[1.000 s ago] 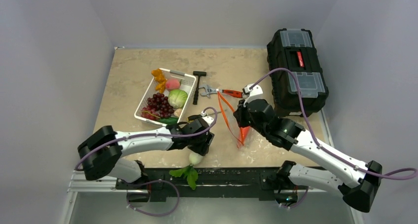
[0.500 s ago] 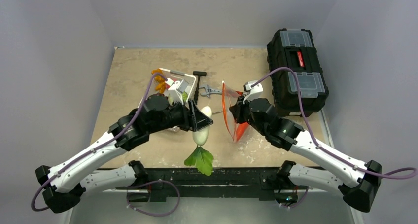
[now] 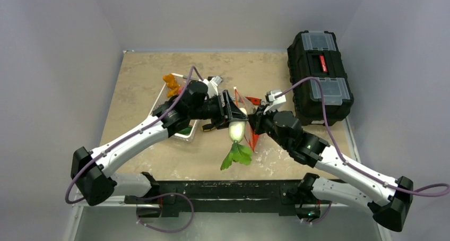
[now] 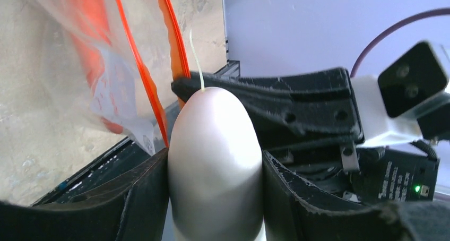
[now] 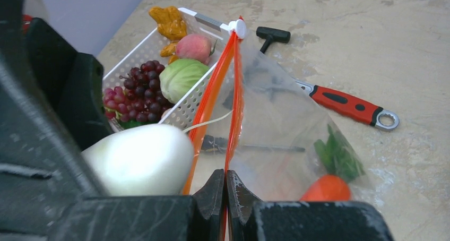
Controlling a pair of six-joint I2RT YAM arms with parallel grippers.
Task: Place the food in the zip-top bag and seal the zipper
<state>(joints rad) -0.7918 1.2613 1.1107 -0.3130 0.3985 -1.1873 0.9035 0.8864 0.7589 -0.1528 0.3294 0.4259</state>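
Observation:
My left gripper is shut on the white radish, whose green leaves hang below. The radish tip sits at the open mouth of the clear zip-top bag, against the left zipper strip. My right gripper is shut on the other red-orange zipper strip and holds the mouth up. An orange carrot lies inside the bag. Grapes, cabbage, peach and orange bits lie in the white basket.
A red-handled wrench and a black hammer lie on the table behind the bag. A black toolbox stands at the back right. My left arm crosses over the basket.
My left arm has lifted the radish from the table's front edge and carried it right and back to the bag's mouth. My right gripper has raised the bag's mouth.

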